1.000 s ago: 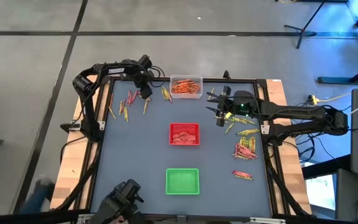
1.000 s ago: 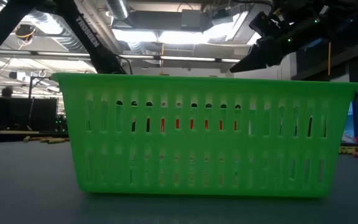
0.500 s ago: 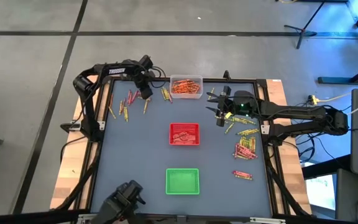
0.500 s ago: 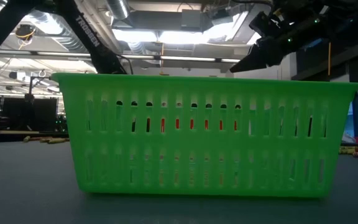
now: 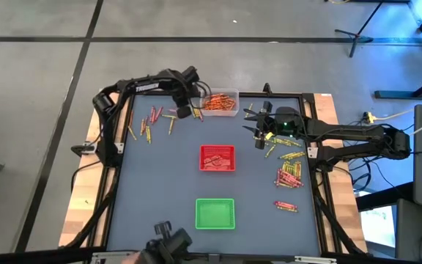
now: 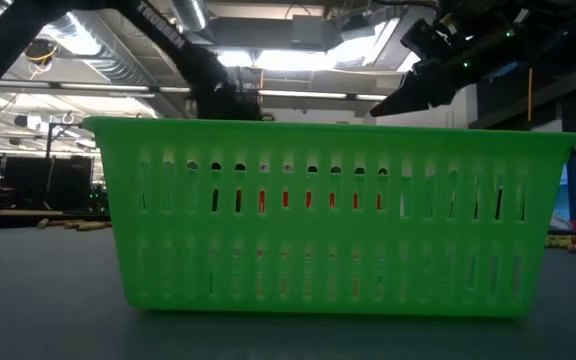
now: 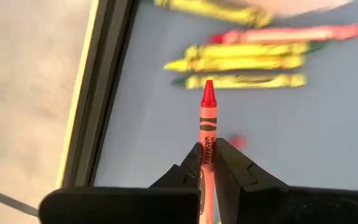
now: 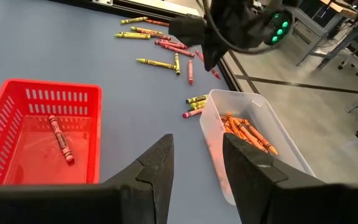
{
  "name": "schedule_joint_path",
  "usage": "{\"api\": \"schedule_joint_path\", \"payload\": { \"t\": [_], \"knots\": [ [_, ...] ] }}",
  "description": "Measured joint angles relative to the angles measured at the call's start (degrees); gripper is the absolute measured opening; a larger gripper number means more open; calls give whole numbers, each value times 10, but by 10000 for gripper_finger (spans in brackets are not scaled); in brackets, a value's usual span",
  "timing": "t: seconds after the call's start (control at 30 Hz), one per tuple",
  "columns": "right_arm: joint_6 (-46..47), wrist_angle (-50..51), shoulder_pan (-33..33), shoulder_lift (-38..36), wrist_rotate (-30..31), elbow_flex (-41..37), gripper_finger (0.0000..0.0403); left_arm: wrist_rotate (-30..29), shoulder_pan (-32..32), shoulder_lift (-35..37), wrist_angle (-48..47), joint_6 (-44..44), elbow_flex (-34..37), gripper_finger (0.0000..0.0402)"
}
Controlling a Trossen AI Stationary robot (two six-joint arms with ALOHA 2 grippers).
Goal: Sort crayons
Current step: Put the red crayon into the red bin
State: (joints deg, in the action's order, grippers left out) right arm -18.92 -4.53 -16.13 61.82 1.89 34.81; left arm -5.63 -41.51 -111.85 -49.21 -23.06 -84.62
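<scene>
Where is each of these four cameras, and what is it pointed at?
High: overhead, straight down on both arms, left claw.
Low: table level, facing the green tray; arms overhead.
Left wrist: behind its claw, shut on a red crayon.
Right wrist: behind its open claw, facing the red tray.
Shared: clear tray, also in high.

"WASHABLE" reads along the wrapper of the red crayon (image 7: pixel 207 134). White lettering on the left arm (image 6: pixel 163 27) unreadable.
</scene>
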Motion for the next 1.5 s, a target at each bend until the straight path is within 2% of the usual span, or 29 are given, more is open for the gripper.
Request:
{"api": "schedule_joint_path", "payload": {
  "t": [0.23, 0.43, 0.63, 0.8, 0.97, 1.23, 1.5],
  "knots": [
    [0, 3, 0, 0, 0, 0, 137, -19, 89, 68, -2, 25, -5, 8],
    [0, 1, 0, 0, 0, 0, 137, 30, 197, 110, 33, 60, -6, 8],
    [0, 0, 0, 0, 0, 0, 137, 68, 297, 110, 92, 103, -6, 8],
    [0, 0, 0, 0, 0, 0, 137, 66, 353, 93, 134, 125, -6, 8],
    [4, 0, 0, 0, 0, 0, 137, 41, 379, 80, 181, 158, -7, 8],
    [5, 4, 0, 0, 0, 0, 137, 33, 382, 55, 160, 201, -4, 12],
    [5, 5, 0, 0, -5, 0, 137, 33, 369, 43, 161, 233, 10, 61]
  ]
}}
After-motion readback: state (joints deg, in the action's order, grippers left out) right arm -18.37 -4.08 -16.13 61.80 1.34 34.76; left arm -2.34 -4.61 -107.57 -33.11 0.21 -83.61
